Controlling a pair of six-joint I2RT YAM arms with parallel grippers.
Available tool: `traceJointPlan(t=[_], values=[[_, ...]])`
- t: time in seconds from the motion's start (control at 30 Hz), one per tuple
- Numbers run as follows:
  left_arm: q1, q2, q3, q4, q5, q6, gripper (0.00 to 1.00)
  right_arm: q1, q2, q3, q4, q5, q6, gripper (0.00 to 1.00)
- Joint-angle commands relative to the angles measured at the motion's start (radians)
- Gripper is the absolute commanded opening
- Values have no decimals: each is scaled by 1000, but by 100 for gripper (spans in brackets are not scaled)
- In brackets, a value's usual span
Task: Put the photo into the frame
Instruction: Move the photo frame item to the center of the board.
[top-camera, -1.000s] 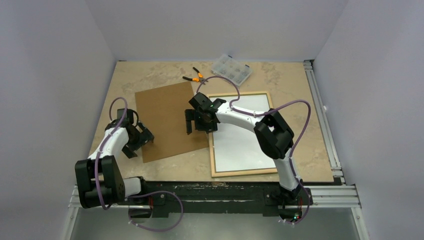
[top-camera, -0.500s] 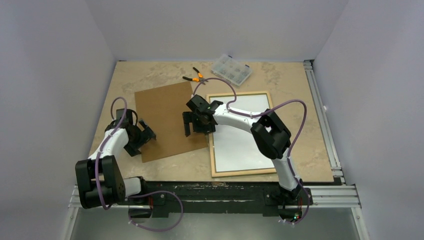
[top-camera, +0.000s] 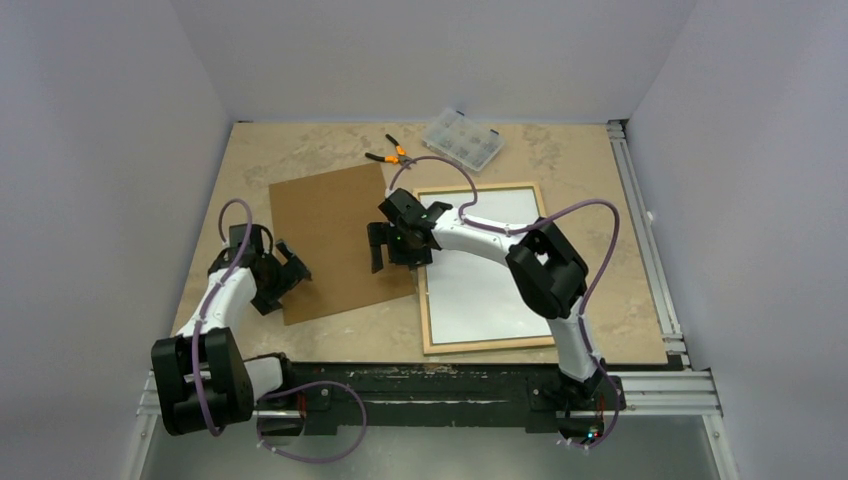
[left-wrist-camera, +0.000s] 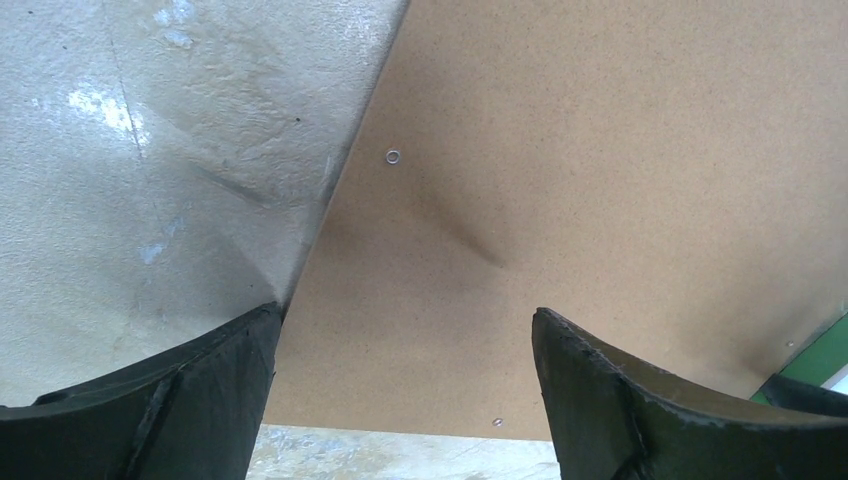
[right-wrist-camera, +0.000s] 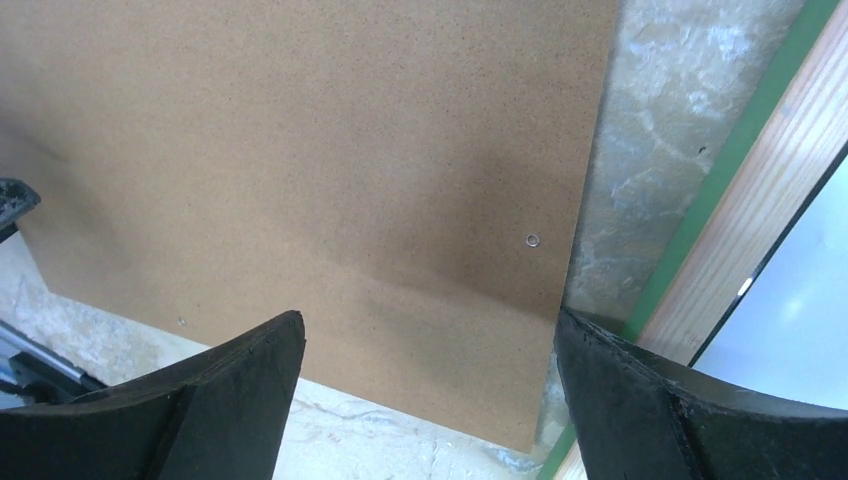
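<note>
The photo lies white back up inside the frame, at 3 o'clock on the table. A brown board lies at the frame's 9 o'clock. The left gripper at the board's 8 o'clock edge and the right gripper at its 3 o'clock edge are both spread wide, holding nothing.

left hand, right hand (both splayed)

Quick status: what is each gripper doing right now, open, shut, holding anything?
Left gripper: jaws open, holding nothing, over the edge of the brown backing sheet.
Right gripper: jaws open, holding nothing, above the same sheet.
</note>
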Motion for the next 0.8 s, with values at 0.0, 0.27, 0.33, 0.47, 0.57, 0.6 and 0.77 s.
traceJointPlan(t=[0.0,0.27,0.33,0.47,0.57,0.6,0.77], values=[[-10,-10,-56,84,226,-59,90,44,-122,-26,142,-211,52,91],[-13,-37,-118,122,310,-52,89,48,-295,-113,175,-286,88,91],[-26,-50,-129,130,320,-60,89,53,-339,-147,184,-299,104,91],[-89,-53,-106,120,337,-54,89,76,-447,-275,208,-289,140,91],[-184,-40,-70,100,315,-62,89,94,-548,-398,226,-262,178,91],[-223,-38,-67,103,313,-76,89,97,-584,-440,225,-249,190,91],[-358,-69,-106,163,310,-169,89,96,-776,-585,107,-64,207,92]])
